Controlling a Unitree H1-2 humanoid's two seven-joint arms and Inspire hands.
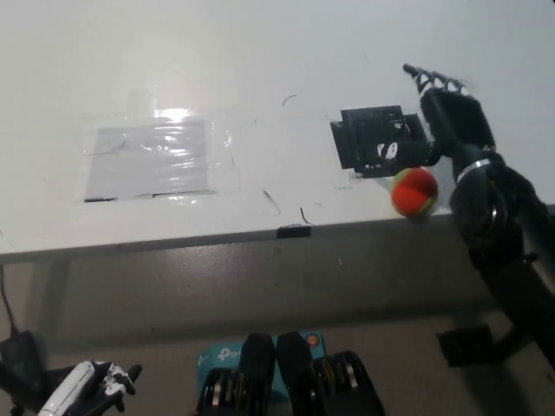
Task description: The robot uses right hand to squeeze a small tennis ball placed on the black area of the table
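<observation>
Right hand: we see our black right hand (pixel 444 121) over the right part of the table, its fingers spread apart and stretched toward the far side, holding nothing.
Right arm: our black right arm (pixel 503 234) comes in from the lower right and crosses the near table edge just right of the ball.
Ball: the small ball (pixel 414 191) looks orange-red with a yellowish patch; it lies free on the white surface, just below the heel of our right hand and just beside it. We cannot tell whether the two touch.
Ball and black area: the ball sits off the black area (pixel 368 139), at its near right corner, close to the near table edge.
Black area: a dark, roughly square patch on the table, right of the middle; our right hand overlaps its right side, and a small white mark shows where the thumb side meets it.
Table: the white table (pixel 260 52) fills the upper part of the view; thin dark scratches mark it near the middle and right.
Taped sheet: a glossy clear sheet (pixel 152 160) lies flat on the left part of the table, well apart from the ball, with a bright glare on its far edge.
Left hand: our white left hand (pixel 87 387) rests low at the near left, below the table; we cannot tell how its fingers stand.
Edge mark: a small dark tab (pixel 292 230) sits on the near table edge, left of the ball.
</observation>
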